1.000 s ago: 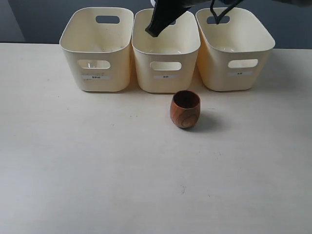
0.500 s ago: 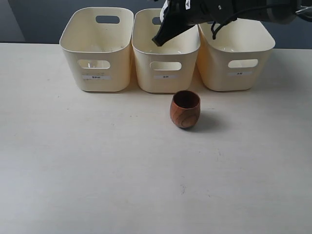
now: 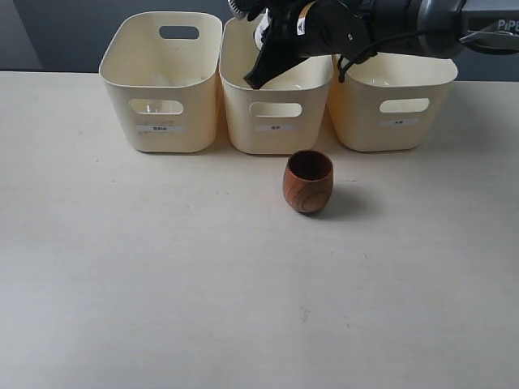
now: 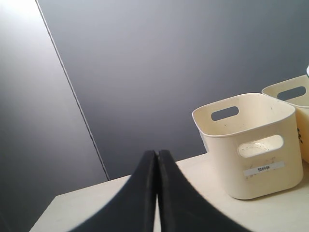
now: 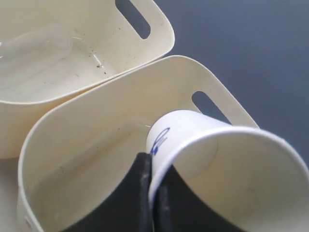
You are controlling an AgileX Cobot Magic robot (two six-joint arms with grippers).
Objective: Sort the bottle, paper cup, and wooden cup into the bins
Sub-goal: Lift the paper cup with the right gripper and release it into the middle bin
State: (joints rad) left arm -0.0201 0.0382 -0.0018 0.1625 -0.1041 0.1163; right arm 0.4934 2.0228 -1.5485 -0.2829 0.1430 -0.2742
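Right pincer lowered, paper cup rim pinched, over middle bin

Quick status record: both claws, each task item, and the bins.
right claw: shut on the paper cup wall, over the middle bin
left claw: shut, empty, away from the left bin
wooden cup: upright on the table, in front of the bins
bottle: lying in the left bin
right bin: contents not visible

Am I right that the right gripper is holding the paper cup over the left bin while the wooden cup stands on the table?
Not quite: the right gripper holds the paper cup over the middle bin, as the exterior view shows. The wooden cup does stand on the table.
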